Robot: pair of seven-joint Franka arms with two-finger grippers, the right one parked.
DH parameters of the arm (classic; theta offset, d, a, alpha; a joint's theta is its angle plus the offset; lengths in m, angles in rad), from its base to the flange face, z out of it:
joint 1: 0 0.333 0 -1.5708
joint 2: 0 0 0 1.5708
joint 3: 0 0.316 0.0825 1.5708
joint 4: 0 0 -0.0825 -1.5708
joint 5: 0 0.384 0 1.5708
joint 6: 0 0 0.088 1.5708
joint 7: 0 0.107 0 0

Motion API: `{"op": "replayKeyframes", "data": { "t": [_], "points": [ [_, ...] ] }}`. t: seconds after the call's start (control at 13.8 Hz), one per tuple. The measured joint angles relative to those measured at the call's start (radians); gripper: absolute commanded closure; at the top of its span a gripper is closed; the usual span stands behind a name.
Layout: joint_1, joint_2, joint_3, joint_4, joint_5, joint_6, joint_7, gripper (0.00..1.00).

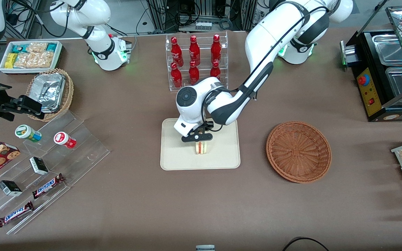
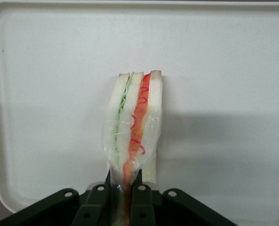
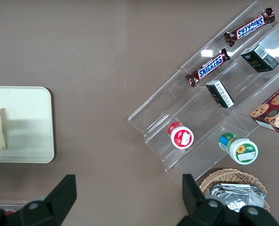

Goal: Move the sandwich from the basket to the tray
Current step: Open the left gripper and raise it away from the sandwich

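I've got the left arm's gripper over the flat cream-white rectangular tray, clamped on the small triangular white-bread sandwich, which stands near the tray's middle. The round reddish-brown woven wicker basket sits at the tray's three o'clock, toward the working arm's end.

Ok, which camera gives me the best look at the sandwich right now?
The left wrist view: the sandwich shows large in it, red and green layers plain, the hand shut on it over the tray. The front view shows it small under the hand; the right wrist view catches only its edge.
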Motion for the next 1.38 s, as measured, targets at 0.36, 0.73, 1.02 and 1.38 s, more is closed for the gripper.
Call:
{"op": "replayKeyframes", "data": {
  "t": [0.36,0.73,1.02,1.38],
  "points": [
    [0.000,0.008,0.001,0.012,0.057,0.000,-0.006,0.01],
    [0.049,-0.091,0.003,0.077,-0.066,-0.099,-0.016,0.01],
    [0.118,-0.281,0.004,0.080,-0.143,-0.336,-0.017,0.01],
    [0.253,-0.475,0.007,0.023,-0.169,-0.547,0.000,0.01]
  ]
}}
